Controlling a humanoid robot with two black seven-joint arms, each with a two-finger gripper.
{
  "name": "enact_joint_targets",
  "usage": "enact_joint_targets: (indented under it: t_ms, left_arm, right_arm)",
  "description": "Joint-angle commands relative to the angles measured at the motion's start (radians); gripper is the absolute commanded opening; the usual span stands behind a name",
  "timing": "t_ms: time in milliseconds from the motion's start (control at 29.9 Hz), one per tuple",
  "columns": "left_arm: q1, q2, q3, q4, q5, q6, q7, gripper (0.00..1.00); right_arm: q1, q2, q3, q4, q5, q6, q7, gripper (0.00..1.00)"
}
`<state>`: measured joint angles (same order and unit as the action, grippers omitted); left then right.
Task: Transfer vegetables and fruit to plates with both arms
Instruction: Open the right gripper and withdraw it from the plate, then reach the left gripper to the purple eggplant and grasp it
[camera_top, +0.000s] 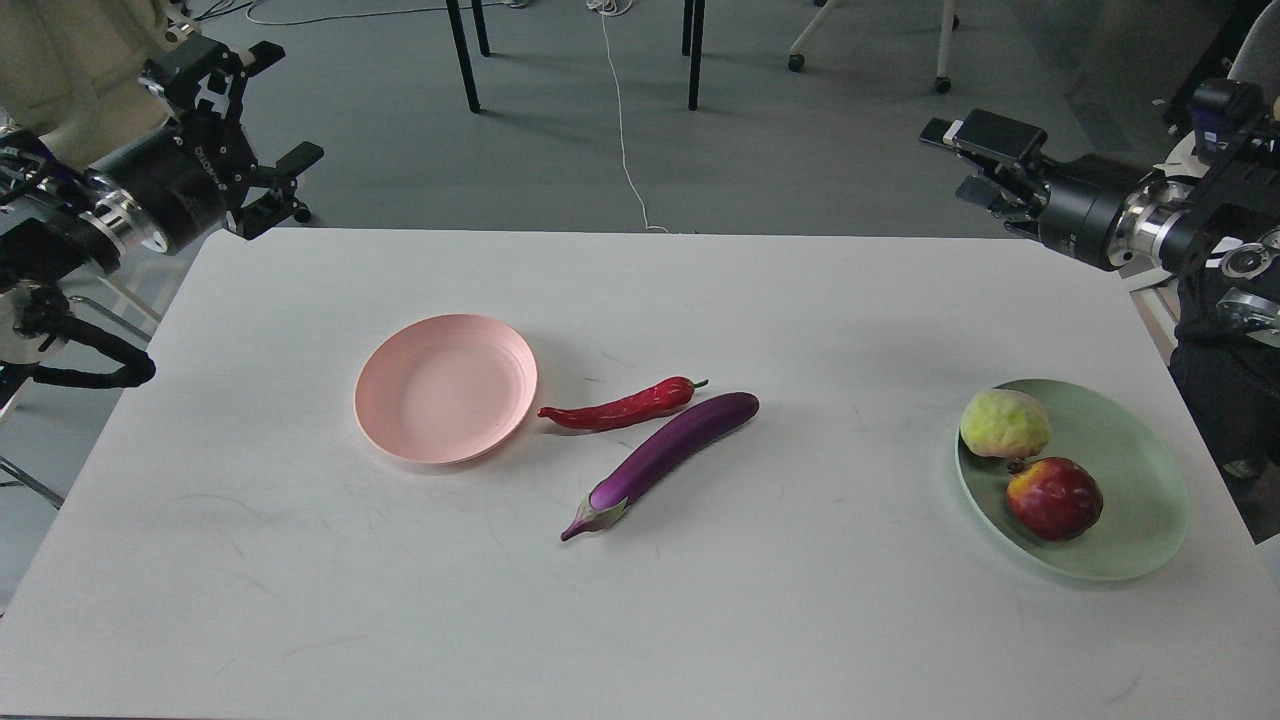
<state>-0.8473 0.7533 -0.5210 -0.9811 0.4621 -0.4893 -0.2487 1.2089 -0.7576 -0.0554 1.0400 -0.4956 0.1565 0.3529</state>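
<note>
A white table (300, 560) fills most of the view, its surface marked with faint scuffs. Beyond its far edge lies grey floor (820, 150). A white cable (622, 130) trails across the floor toward the table. Black furniture legs (462, 55) stand further back, and a white wheeled base (870, 50) stands to the right

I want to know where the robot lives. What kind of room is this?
Probably a lab or office: a plain white table, grey floor with a loose white cable, and rolling chair legs behind.
</note>
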Motion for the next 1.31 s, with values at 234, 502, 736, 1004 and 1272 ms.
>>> enact_joint_targets:
  t_ms: [234,502,736,1004,1272]
  left_arm:
    - [-0.004,-0.012,0.059,-0.327,0.461,0.001,0.071,0.98]
    - [-0.007,-0.169,0.079,-0.442,0.948,0.001,0.105,0.98]
    - [0.005,-0.297,0.108,-0.43,1.377,0.001,0.101,0.98]
    - [-0.001,-0.406,0.251,-0.386,1.639,0.001,0.103,0.95]
    - [-0.01,-0.489,0.266,-0.274,1.646,0.001,0.121,0.87]
  right_arm:
    - [-0.153,-0.022,0.196,-0.058,0.362,0.079,0.005,0.97]
    - [-0.299,-0.046,0.388,-0.093,0.624,0.239,0.006,0.97]
    - [-0.494,-0.031,0.578,-0.214,0.73,0.332,0.047,0.99]
    - [-0.704,0.026,0.736,-0.281,0.827,0.332,0.067,0.99]
    - [-0.756,0.049,0.753,-0.267,0.829,0.332,0.069,0.99]
